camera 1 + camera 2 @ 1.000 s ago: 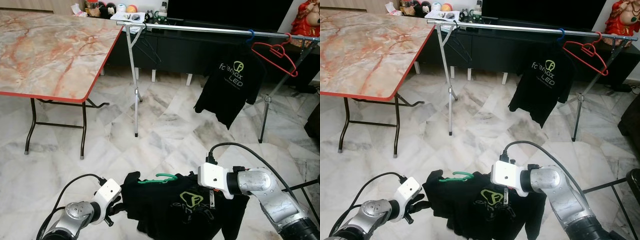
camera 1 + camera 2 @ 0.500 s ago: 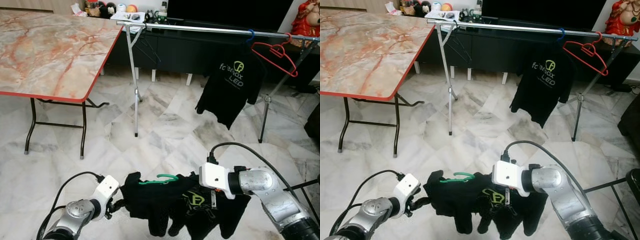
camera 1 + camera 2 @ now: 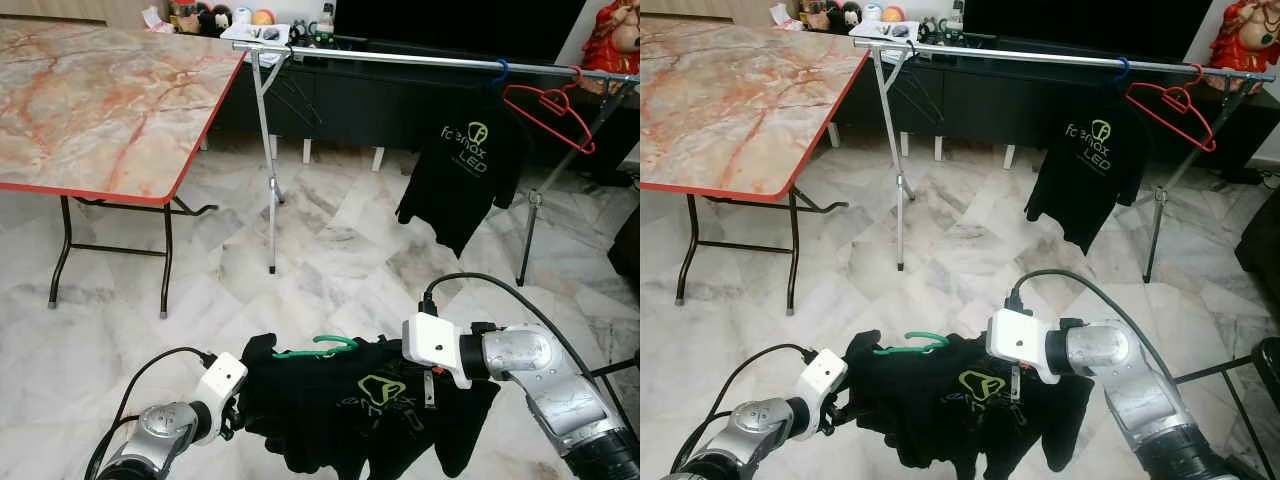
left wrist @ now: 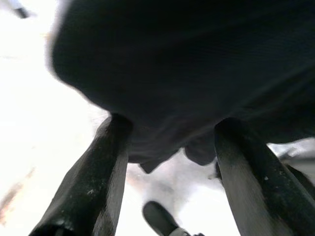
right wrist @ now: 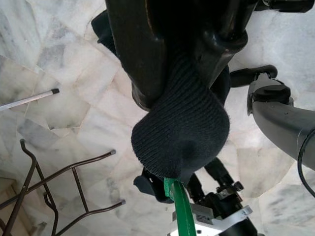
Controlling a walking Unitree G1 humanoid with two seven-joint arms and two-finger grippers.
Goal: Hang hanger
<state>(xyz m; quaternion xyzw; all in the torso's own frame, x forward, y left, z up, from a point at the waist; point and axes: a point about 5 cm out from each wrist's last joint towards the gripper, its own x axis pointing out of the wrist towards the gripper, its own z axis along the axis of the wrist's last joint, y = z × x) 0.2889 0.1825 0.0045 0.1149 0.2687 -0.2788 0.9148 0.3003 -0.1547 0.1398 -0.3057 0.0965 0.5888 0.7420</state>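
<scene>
Marble floor [image 3: 330,260], folding worktop [image 3: 100,100] far left, metal clothes rail [image 3: 420,60] across the far side with a black T-shirt [image 3: 465,165] and an empty red hanger [image 3: 550,105] on it at the right. Task item: black T-shirt on green hanger [image 3: 335,400], held up near the robot, between the arms, well short of the rail. Right claw [image 5: 179,73] clamped on the knit fabric at the shoulder, beside the green hook [image 3: 320,347]. Left claw [image 4: 167,142] sits at the far sleeve edge, fingers [image 4: 93,182] spread wide with cloth between them. Shirt looks light, limp, droopy; hanger is thin stiff plastic. Better hold is probably the hanger itself, near the hook.
</scene>
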